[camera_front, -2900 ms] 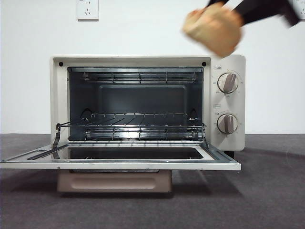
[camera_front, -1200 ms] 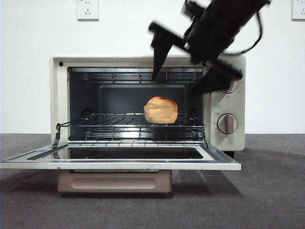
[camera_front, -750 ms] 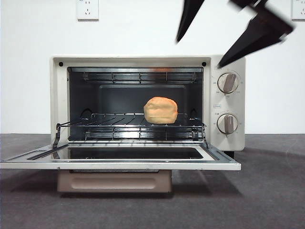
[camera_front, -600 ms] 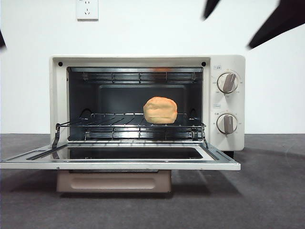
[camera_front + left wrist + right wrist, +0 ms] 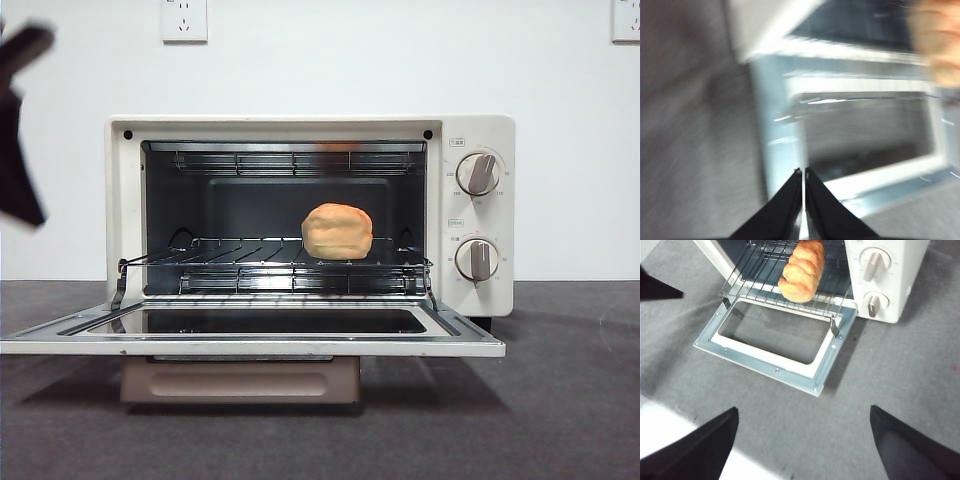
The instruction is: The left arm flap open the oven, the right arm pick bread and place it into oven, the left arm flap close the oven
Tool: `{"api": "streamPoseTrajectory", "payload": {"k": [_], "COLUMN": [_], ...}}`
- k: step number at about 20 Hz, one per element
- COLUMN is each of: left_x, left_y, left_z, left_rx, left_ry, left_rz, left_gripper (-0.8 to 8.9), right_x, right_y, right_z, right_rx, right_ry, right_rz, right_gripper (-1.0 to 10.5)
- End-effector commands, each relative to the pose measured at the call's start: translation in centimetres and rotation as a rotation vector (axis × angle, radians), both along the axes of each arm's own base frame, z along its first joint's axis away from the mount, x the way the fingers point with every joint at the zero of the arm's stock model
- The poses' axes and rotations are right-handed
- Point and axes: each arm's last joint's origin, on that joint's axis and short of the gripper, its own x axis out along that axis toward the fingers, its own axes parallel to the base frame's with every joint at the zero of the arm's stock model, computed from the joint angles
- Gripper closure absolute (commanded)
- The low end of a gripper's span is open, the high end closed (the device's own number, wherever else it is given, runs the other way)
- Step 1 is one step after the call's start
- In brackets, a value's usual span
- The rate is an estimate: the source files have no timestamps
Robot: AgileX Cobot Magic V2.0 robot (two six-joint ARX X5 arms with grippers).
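White wall point(image 5: 300, 60) behind; two wall sockets point(image 5: 184, 20), point(image 5: 626, 20) at upper edge; dark grey tabletop point(image 5: 560, 400) below.

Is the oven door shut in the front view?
No, the oven door lies folded down flat, with the bread visible on the rack inside.

Place: a test room for robots, not a real kitchen.
Wall: plain white wall point(image 5: 560, 60) with a plug socket point(image 5: 184, 19).
Table: flat grey mat point(image 5: 560, 400) holding only one small oven point(image 5: 480, 135).
Arms: black robot arm point(image 5: 18, 120) at the side.
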Motion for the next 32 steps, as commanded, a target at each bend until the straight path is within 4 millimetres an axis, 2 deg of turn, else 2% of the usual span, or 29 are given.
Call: {"api": "streamPoseTrajectory", "payload": {"k": [1,4,9,15,24,29,32], "left_x": [0.2,-0.5,-1.7,-1.6,-1.0,-0.8,-0.6], "left_y": [0.4,0.7,0.6,0.3,-0.2,-0.1,-0.1], "left_z": [-2.6,-5.1,-7.1,-7.4,-9.0,-9.0,-8.7], "left_rx": [-0.026,-0.033,-0.041,-0.088,-0.180,-0.214,-0.294], "left_ry": [0.081,0.150,0.251,0.260,0.328,0.327,0.318], "left_rz": [0.057,0.088,0.067,0.032,-0.028,-0.036,-0.049], "left_gripper": [8.03,8.03,8.03,8.03,8.03,8.03,8.03], "right_x": [-0.5,-0.8,-0.6,-0.5,-0.5,-0.5,-0.5], "right_y": [-0.4,-0.6,-0.5,-0.4,-0.5,-0.5,-0.5], "right_z": [0.4,0.5,0.8,0.8,0.8,0.8,0.8], "right_rx": [0.008,0.011,0.025,0.025,0.023,0.023,0.023], "right_ry": [-0.018,-0.024,-0.060,-0.075,-0.075,-0.070,-0.070], "right_rz": [0.008,0.007,0.006,-0.003,-0.007,-0.009,-0.009], "right_gripper": [5.3,5.3,5.3,5.3,5.3,5.3,5.3]}}
